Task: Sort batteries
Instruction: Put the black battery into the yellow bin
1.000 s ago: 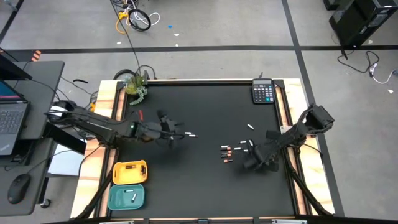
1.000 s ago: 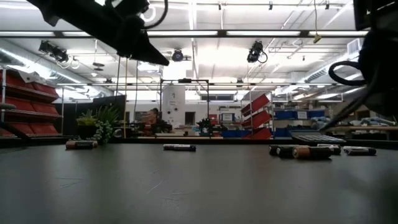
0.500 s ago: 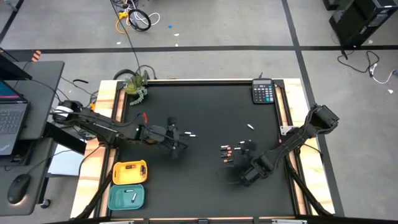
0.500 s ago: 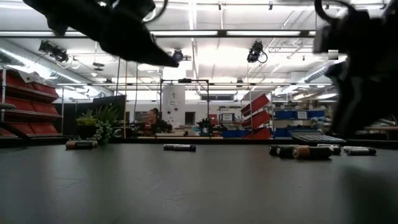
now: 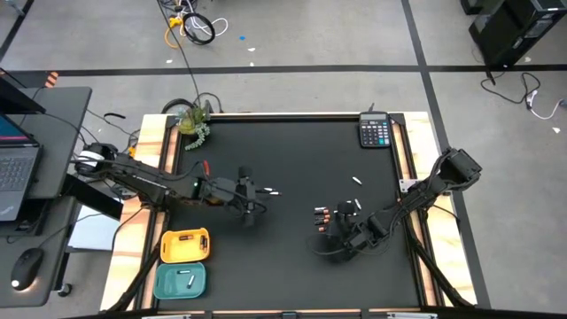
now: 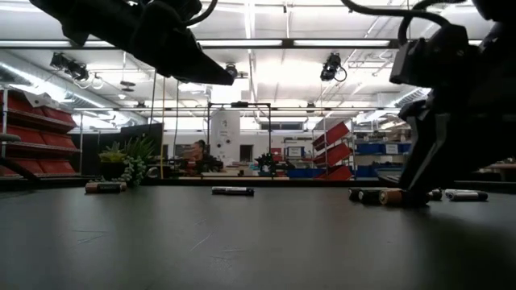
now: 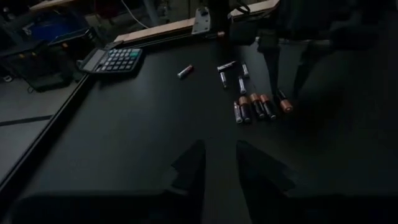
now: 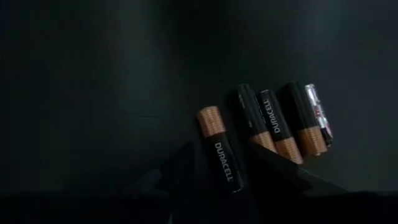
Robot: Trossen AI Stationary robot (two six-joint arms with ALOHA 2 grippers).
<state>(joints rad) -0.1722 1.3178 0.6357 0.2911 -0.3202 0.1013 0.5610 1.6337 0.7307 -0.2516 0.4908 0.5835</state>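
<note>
Batteries (image 8: pixel 219 149) marked DURACELL, black with copper ends, lying right of table (image 5: pixel 292 159) centre.
Right claw (image 8: pixel 219 163) spread open astride one; left claw (image 7: pixel 217 163) open, hovering left of centre.

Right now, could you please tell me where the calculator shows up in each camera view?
High view: the calculator sits at the table's far right corner.
Low view: only a thin dark edge at right, mostly hidden by the right arm.
Left wrist view: calculator upper left.
Right wrist view: not in it.
Shared landmark: the row of dark batteries.
</note>
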